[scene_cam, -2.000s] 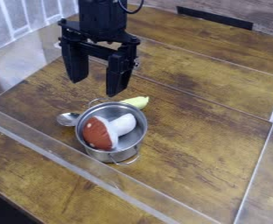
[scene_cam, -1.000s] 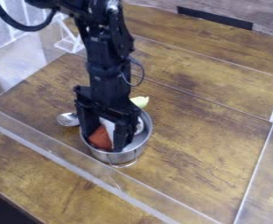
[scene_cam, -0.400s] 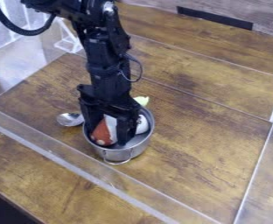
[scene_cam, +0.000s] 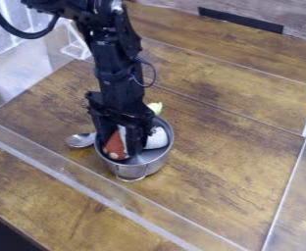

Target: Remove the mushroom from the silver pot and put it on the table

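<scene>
Starting nearest the lens, the clear acrylic border (scene_cam: pixel 77 186) runs across the front of the table (scene_cam: pixel 234 147), dark planks behind it. Just past that sits the silver pot (scene_cam: pixel 136 169), its front wall catching the light. And the hand (scene_cam: pixel 126 145) is right down inside it, pointing straight down, dark fingers (scene_cam: pixel 106 139) standing either side of the mushroom (scene_cam: pixel 117 147). The red-brown cap shows low between them, with white stem showing to the right. The hand looks narrowed in around the mushroom, but whether it has a firm hold I cannot tell; the fingers hide the contact.

Beside the pot's left edge lies the small metal spoon (scene_cam: pixel 77 139), and behind the pot a yellow-green item (scene_cam: pixel 155 108) peeks out past the arm.

Now the risks, as I read them. That cap is rounded and smooth, so a pinch on its slope could squirt it sideways as the fingers close. The fingers are tight to the pot wall too; if one catches the rim on the way up, the light pot could lift or tip with it. A skidding pot would knock the spoon. A straight, slow rise looks like the safe call.
</scene>
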Controlling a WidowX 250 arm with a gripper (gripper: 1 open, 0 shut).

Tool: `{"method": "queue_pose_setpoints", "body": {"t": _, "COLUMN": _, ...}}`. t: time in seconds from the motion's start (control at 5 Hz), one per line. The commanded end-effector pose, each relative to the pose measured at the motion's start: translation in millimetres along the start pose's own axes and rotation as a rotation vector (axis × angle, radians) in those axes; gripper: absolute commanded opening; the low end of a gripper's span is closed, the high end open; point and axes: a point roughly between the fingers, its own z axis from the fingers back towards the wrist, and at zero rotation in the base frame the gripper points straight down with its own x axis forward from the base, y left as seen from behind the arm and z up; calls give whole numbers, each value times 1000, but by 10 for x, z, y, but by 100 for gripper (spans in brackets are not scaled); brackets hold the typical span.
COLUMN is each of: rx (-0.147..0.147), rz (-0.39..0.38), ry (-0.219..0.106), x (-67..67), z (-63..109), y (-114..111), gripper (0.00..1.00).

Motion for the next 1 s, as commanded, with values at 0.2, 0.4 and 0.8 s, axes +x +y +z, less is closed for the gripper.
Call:
{"method": "queue_pose_setpoints", "body": {"t": 0.2, "rx": -7, "rz": -11, "ry": 30, "x": 11, "z": -128, "y": 120, "gripper": 0}}
{"method": "queue_pose_setpoints", "body": {"t": 0.4, "rx": -8, "rz": -16, "ry": 37, "x": 25, "z": -128, "y": 166, "gripper": 0}}
{"method": "queue_pose_setpoints", "body": {"t": 0.8, "rx": -9, "rz": -28, "ry": 55, "x": 29, "z": -125, "y": 242, "gripper": 0}}
